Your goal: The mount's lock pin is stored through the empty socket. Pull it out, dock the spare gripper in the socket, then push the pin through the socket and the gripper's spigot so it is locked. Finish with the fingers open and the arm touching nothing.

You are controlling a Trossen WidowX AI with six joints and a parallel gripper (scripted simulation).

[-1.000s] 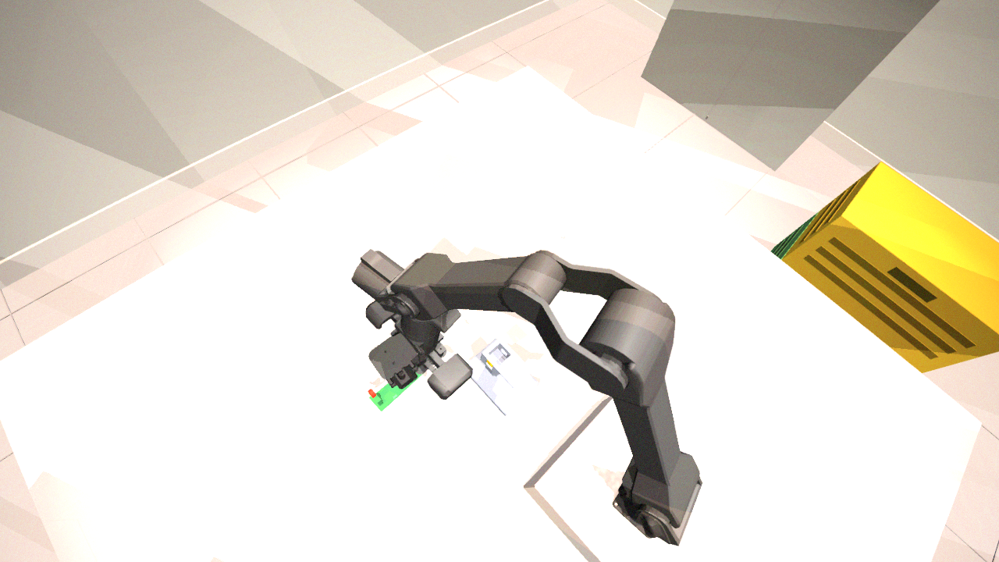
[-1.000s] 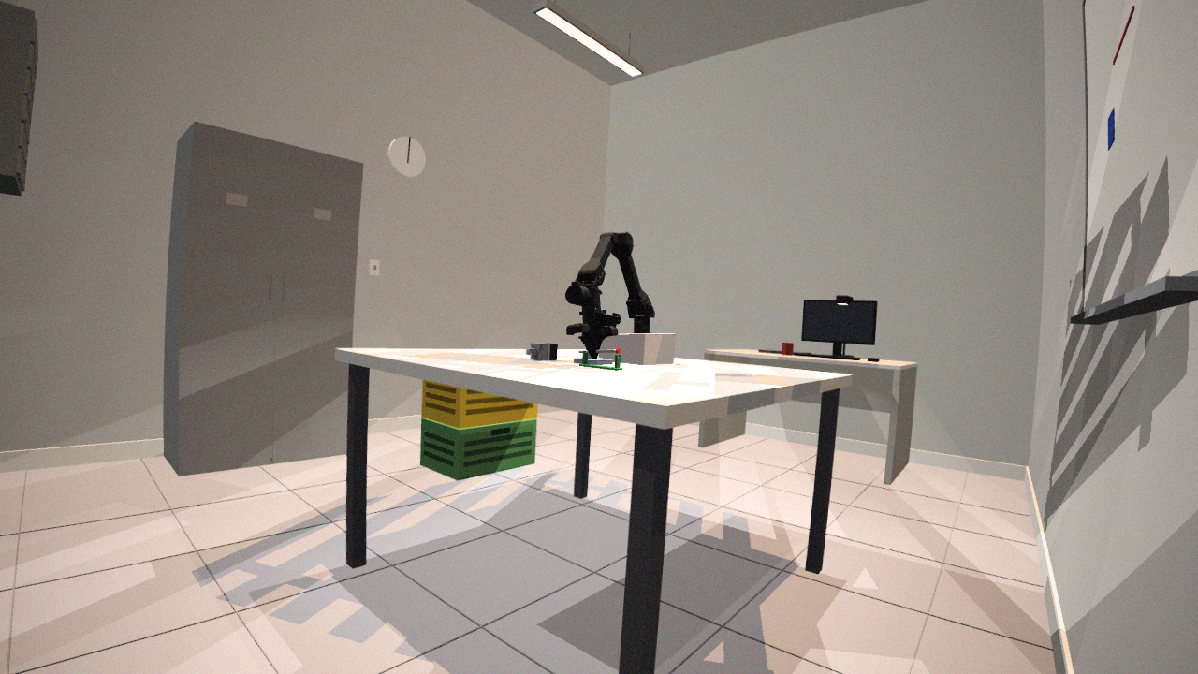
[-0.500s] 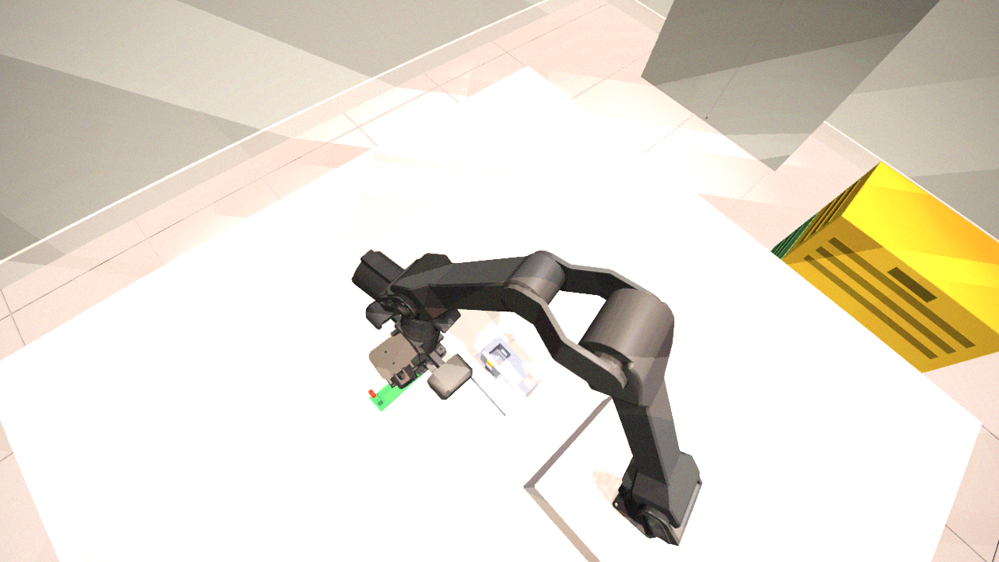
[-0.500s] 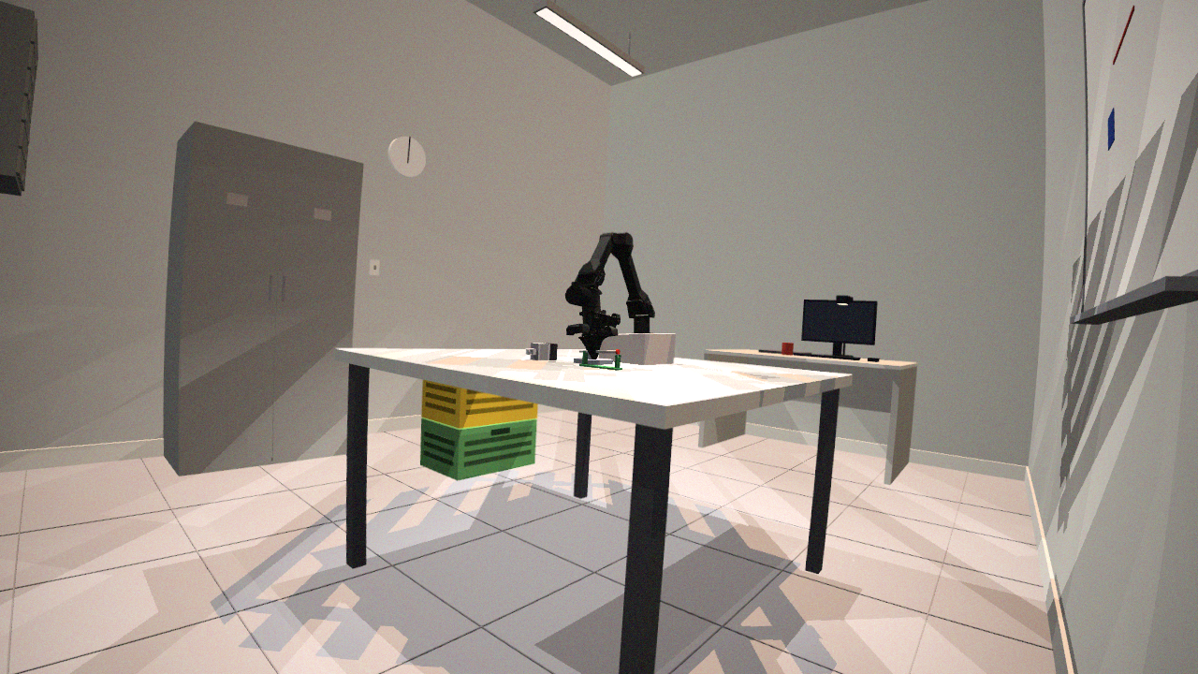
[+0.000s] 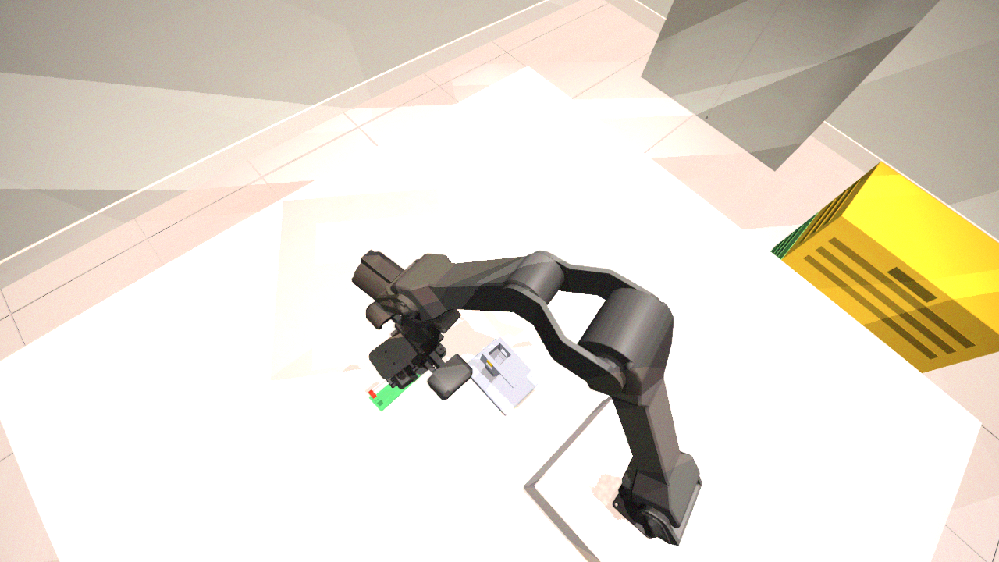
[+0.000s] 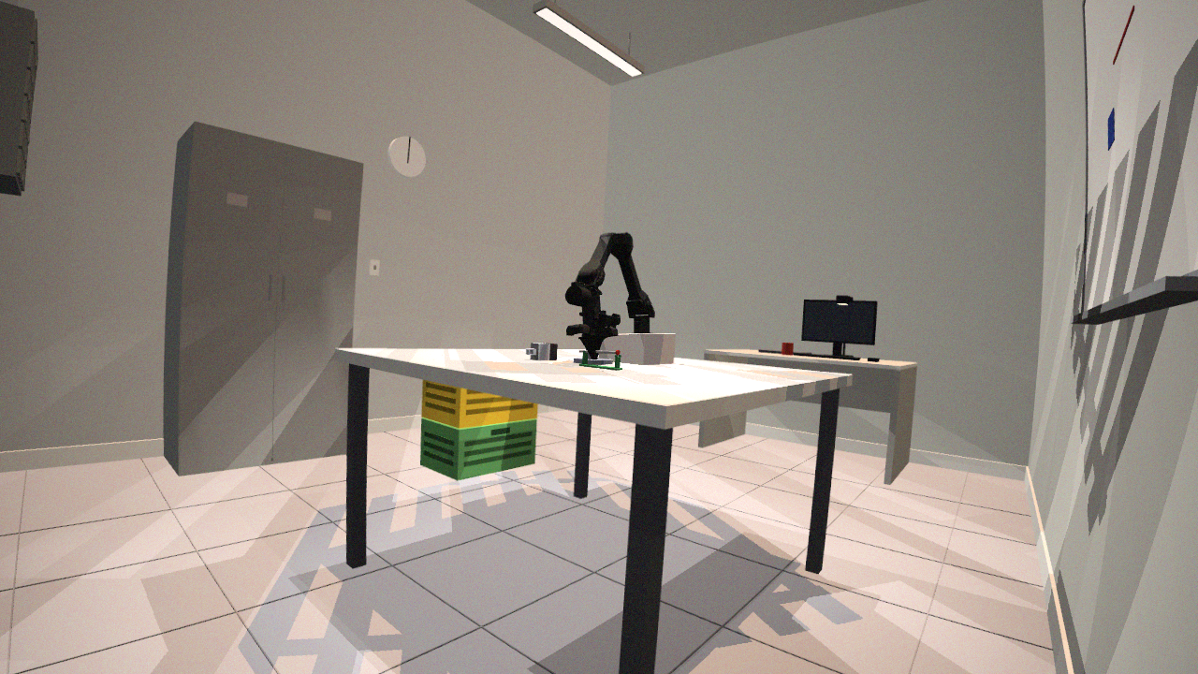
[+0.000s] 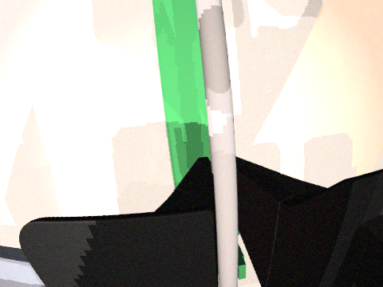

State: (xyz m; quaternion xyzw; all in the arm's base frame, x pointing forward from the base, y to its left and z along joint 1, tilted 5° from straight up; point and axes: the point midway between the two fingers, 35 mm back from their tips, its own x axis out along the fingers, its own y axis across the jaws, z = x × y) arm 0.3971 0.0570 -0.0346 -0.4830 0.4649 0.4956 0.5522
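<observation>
My gripper (image 5: 403, 381) (image 6: 593, 355) (image 7: 214, 166) points down and is shut on the pin (image 5: 372, 394) (image 6: 618, 353) (image 7: 217, 80), a thin pale rod with a red head. The rod lies level above the green stand (image 5: 394, 396) (image 6: 601, 366) (image 7: 179, 80). Whether it touches the stand's posts is unclear. A pale blue-grey block (image 5: 514, 381) with a square opening and a yellow mark, which looks like the mount, lies right of the fingers in the top view. A small grey and black part (image 6: 543, 351), perhaps the spare gripper, shows in the exterior view, left of my gripper. I cannot find it in the top view.
The arm's base stands on a pale raised box (image 5: 528, 485) (image 6: 657, 348), near the block in the top view. Everything stands on a white table (image 5: 209, 447) (image 6: 720, 387). Yellow crates (image 5: 929, 265) (image 6: 477, 402) are beyond the table edge, on the floor side.
</observation>
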